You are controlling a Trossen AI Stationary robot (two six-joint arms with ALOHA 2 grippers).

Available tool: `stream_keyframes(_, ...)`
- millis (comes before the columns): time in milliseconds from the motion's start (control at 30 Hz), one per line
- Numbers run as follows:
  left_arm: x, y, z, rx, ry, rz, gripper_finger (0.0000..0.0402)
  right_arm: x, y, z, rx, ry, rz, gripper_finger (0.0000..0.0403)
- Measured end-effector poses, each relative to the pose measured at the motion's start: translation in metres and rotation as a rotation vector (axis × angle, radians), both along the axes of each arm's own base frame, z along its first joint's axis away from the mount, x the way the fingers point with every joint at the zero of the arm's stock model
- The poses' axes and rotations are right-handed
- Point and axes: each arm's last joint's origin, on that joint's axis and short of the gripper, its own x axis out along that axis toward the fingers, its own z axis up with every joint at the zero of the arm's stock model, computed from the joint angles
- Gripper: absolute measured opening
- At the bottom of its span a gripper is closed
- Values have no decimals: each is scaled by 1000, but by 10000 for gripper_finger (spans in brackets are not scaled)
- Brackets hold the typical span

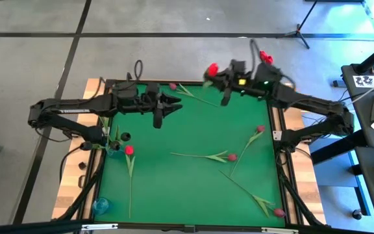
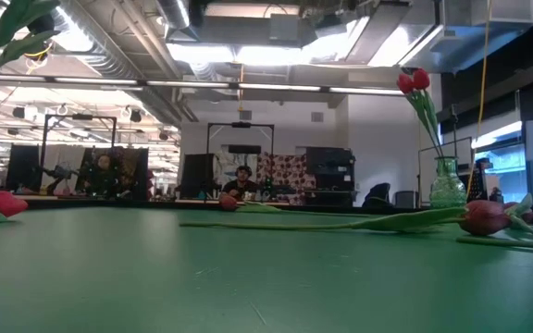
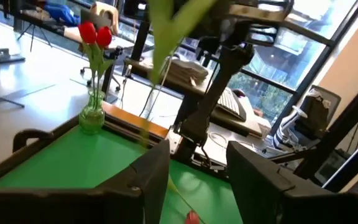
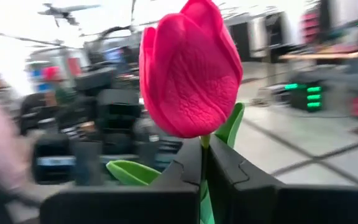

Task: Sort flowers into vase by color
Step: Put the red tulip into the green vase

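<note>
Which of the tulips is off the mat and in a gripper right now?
The bright red tulip clamped by its stem in the right gripper, up near the table's far edge. The other loose tulips lie flat on the green mat.

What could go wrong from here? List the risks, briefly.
1. The right pincer is shut on the thin stem of the held tulip, just under its head, so the flower could slip or twist.
2. The glass vase at the table's corner already holds red tulips. Pushing another in might tip it.
3. The left pincer, open nearby, could snag the hanging stem.
</note>
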Motion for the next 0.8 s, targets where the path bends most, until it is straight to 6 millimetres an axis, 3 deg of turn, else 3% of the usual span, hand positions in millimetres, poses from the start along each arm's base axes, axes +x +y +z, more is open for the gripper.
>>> stream_keyframes(267,-28,-2,18,42,-38,89,152,-57,-4,25,-124,23,-403,5)
stream_keyframes(467,-33,-2,22,45,-55,109,151,-94,0,42,-251,62,-758,3)
stream_keyframes(800,-33,-1,30,55,-137,157,151,-128,6,67,-357,34,-1123,2)
